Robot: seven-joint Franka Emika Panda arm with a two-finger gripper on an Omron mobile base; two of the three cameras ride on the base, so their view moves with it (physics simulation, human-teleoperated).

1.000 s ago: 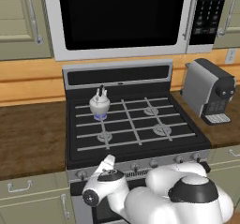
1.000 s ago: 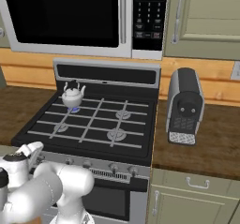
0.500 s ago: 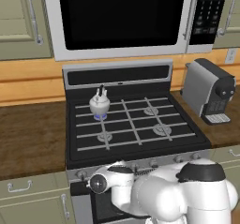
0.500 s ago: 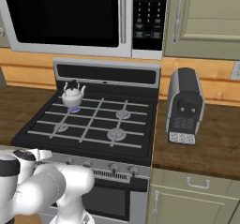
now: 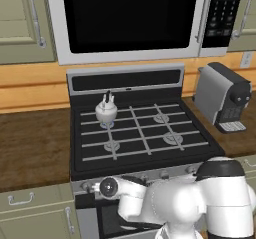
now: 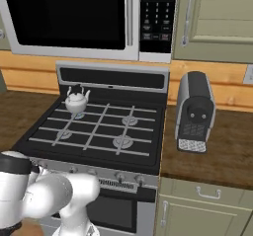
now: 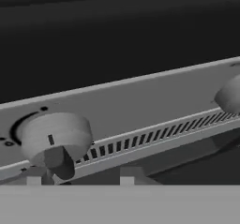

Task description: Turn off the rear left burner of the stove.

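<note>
A white kettle (image 5: pixel 106 110) covers most of the rear left burner (image 5: pixel 106 125) — only its blue glow peeks out. In the hand view a second knob (image 7: pixel 229 95) is cut off by the right edge.

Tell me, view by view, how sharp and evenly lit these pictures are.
Left base view: flat, even rendered light, no glare; the blue glow under the kettle on the stove is faint. Right base view: equally even and sharp, with the microwave door plain black. Hand view: dim and soft, the near knob slightly blurred, dark above the panel.
</note>
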